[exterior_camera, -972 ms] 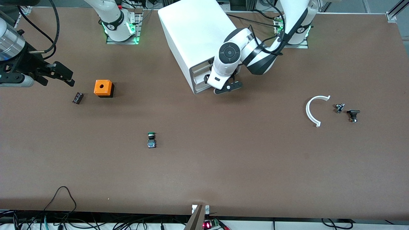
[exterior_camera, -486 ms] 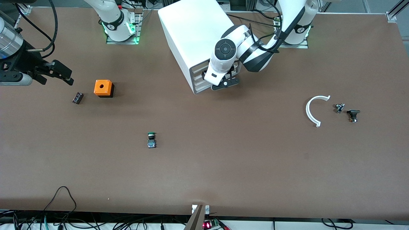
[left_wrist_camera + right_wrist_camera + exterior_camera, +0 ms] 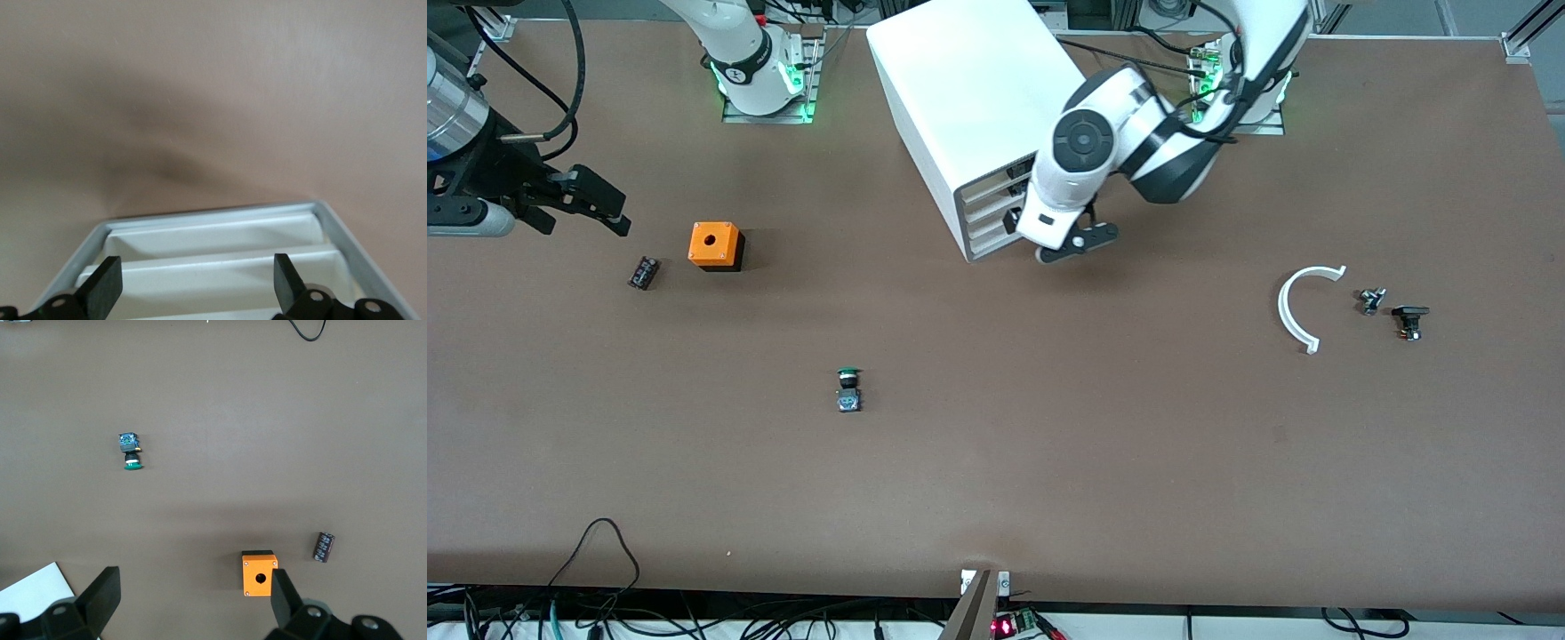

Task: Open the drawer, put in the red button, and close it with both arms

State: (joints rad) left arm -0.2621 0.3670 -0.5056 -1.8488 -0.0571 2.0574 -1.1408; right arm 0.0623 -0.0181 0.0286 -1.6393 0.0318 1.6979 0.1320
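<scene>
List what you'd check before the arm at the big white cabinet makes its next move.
1. Left gripper open: ok, in front of the big white boxy cabinet.
2. Drawer pulled out: not ok; the shallow white plastic drawers all look shut.
3. Fingers lined up with the second drawer: cannot tell.
4. Red button found: cannot tell; a small dark part with a hint of red lies toward the right arm's end.
5. Right gripper open and waiting: ok, beside the orange square box.
</scene>
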